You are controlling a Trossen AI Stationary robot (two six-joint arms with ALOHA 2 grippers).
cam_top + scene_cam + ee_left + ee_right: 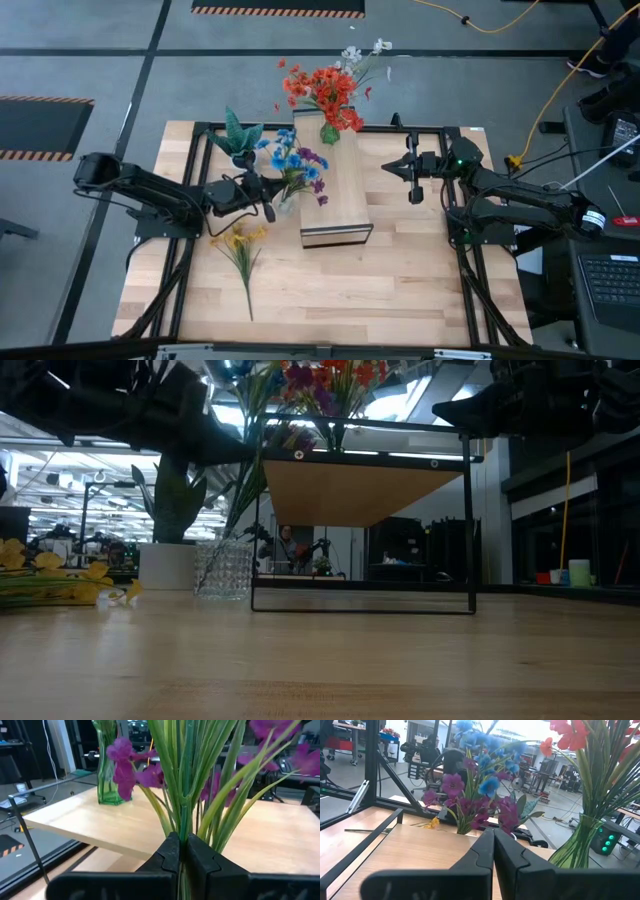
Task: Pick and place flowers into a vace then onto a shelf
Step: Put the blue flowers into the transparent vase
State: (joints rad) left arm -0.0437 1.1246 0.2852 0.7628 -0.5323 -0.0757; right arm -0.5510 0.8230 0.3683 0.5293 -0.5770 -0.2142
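Note:
A bunch of blue and purple flowers (300, 165) stands with its stems in a clear glass vase (224, 568) on the table, just left of the pale wood shelf (335, 195). My left gripper (267, 198) is beside that vase, shut on the green stems (185, 795). A green vase (329, 132) of red-orange and white flowers (325, 88) stands on the shelf's far end. Yellow flowers (240, 243) lie flat on the table nearer me. My right gripper (413, 188) hangs right of the shelf, shut and holding nothing (494, 845). My left gripper pinches the bundle of thin green stems (184, 822) between its two fingers, below the blooms. The fingers come roughly level from the table's left side and lie across the stems. The stems rise upright and fan out, and their lower ends reach down into the clear vase.
A spiky green plant in a white pot (238, 138) stands on the table just beyond my left gripper. The shelf stands on thin black legs (472, 530) with open space beneath. Black frame rails (200, 180) run along both table sides. Bare tabletop (400, 280) lies toward the near edge.

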